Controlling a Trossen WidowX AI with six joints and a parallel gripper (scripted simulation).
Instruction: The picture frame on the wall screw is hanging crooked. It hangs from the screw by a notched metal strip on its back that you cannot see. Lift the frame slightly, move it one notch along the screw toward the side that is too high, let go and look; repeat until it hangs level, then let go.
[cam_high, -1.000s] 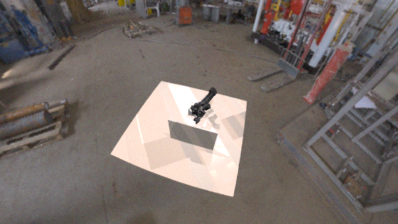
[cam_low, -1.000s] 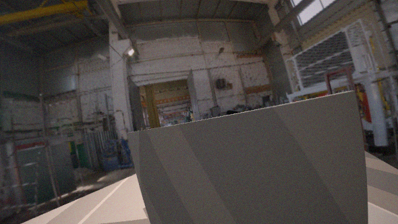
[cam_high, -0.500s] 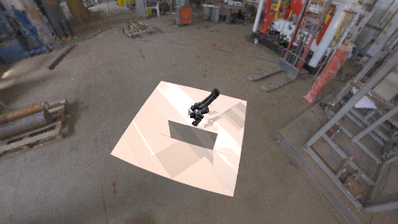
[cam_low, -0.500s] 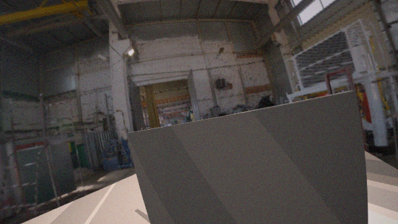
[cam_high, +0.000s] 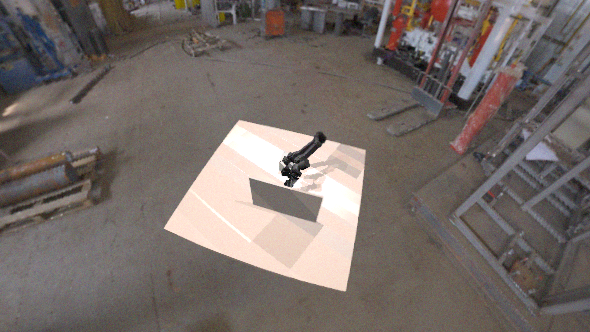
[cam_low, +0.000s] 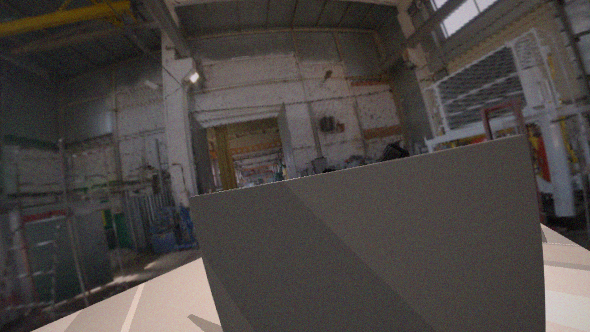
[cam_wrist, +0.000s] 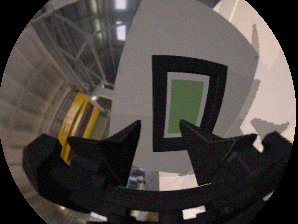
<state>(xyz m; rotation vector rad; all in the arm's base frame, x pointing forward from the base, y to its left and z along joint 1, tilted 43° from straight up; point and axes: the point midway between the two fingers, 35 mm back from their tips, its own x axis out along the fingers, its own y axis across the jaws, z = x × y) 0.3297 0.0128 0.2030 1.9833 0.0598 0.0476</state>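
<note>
The picture frame (cam_wrist: 159, 95) has a black border, a pale inner mat and a green picture. It shows only in the wrist view, on the grey wall panel (cam_high: 285, 200) (cam_low: 360, 240) (cam_wrist: 132, 90). Its left side there is not parallel to the panel's left edge, so it looks turned, though the lens bends lines. The screw and notched strip are hidden. My gripper (cam_high: 289, 184) (cam_wrist: 160, 123) is open with nothing between its fingers. The right finger overlaps the frame's lower part in the wrist view; contact cannot be told.
The arm (cam_high: 310, 146) stands behind the panel in the top view; a dark part of it (cam_low: 395, 151) shows above the panel's slanted top edge in the exterior view. The panel stands on a pale table top (cam_high: 220, 220) (cam_low: 160, 300) with shadows across it.
</note>
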